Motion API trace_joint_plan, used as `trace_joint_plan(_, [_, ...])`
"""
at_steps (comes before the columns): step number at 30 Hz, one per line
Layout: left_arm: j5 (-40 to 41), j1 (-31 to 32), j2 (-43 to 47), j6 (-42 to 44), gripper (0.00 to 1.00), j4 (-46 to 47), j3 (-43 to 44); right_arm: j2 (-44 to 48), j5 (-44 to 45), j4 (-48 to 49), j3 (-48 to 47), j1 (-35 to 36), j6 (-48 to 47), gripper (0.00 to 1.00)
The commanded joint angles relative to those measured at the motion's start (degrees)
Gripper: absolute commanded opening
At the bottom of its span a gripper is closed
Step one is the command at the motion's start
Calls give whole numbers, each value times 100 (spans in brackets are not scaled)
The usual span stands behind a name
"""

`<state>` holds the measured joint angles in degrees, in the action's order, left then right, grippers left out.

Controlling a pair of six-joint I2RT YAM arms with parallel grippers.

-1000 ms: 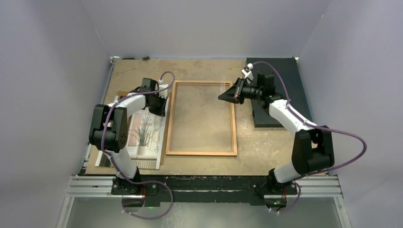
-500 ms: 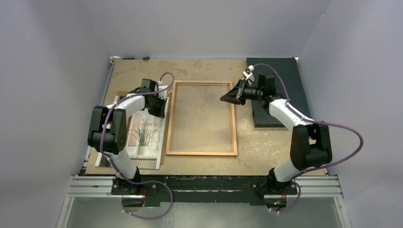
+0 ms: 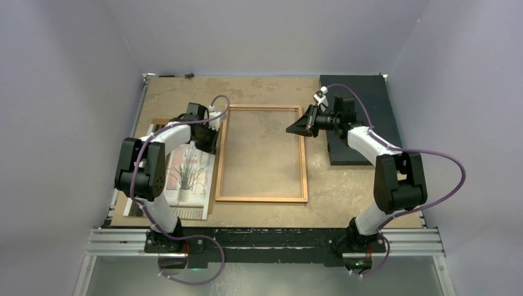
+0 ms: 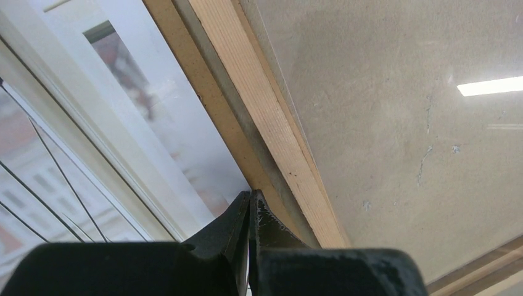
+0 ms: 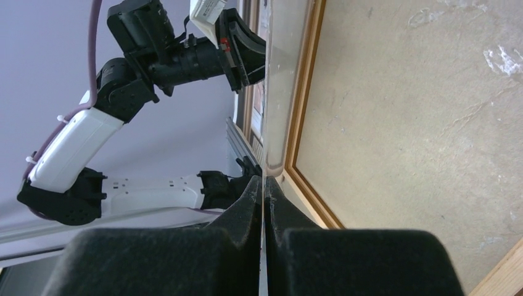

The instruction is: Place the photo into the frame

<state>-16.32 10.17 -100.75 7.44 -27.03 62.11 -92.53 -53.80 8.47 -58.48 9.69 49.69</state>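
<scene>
The frame [image 3: 261, 199] lies flat mid-table, with thin orange-brown wooden edges. The photo [image 3: 188, 179], a pale print of a thin-leaved plant, lies left of it on a brown backing board [image 3: 156, 122]. My left gripper [image 3: 210, 137] is shut, its tips [image 4: 250, 198] down at the photo's [image 4: 123, 105] right edge beside the board edge [image 4: 203, 92] and the frame's left rail [image 4: 265, 105]. My right gripper [image 3: 290, 129] is shut on the edge of the clear glass pane [image 5: 280, 92] and holds it above the frame's right rail [image 5: 305, 92].
A dark black slab [image 3: 370, 98] lies at the back right under my right arm. Purple cables loop from both arms. Grey walls close in the table on three sides. A metal rail [image 3: 265, 240] runs along the near edge.
My right arm's elbow has swung in toward the table, and its gripper has come down slightly with the pane. My left gripper has edged a little toward the frame's left rail.
</scene>
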Motion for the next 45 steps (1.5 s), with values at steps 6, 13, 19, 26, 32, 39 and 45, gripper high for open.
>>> trace_joint_plan(6, [-82, 54, -56, -169, 0, 122, 157, -151, -450, 44, -489, -68, -388, 0])
trace_joint_plan(13, [-56, 86, -65, -173, 0, 130, 144, -288, -606, 129, -437, -162, -461, 0])
trace_joint_plan(19, [-37, 81, -88, -165, 0, 134, 150, -407, -681, 235, -499, -221, -430, 0])
trace_joint_plan(26, [-12, 82, -59, -121, 0, 163, 105, -476, -635, 431, -471, -240, -351, 0])
trace_joint_plan(32, [-12, 81, -75, -87, 0, 154, 100, -559, -627, 639, -366, -240, -313, 0])
trace_joint_plan(39, [-38, 83, -85, -108, 0, 178, 107, -673, -580, 671, -538, -240, -392, 0])
trace_joint_plan(45, [-55, 82, -94, -124, 0, 217, 59, -642, -536, 899, -381, -240, -291, 0])
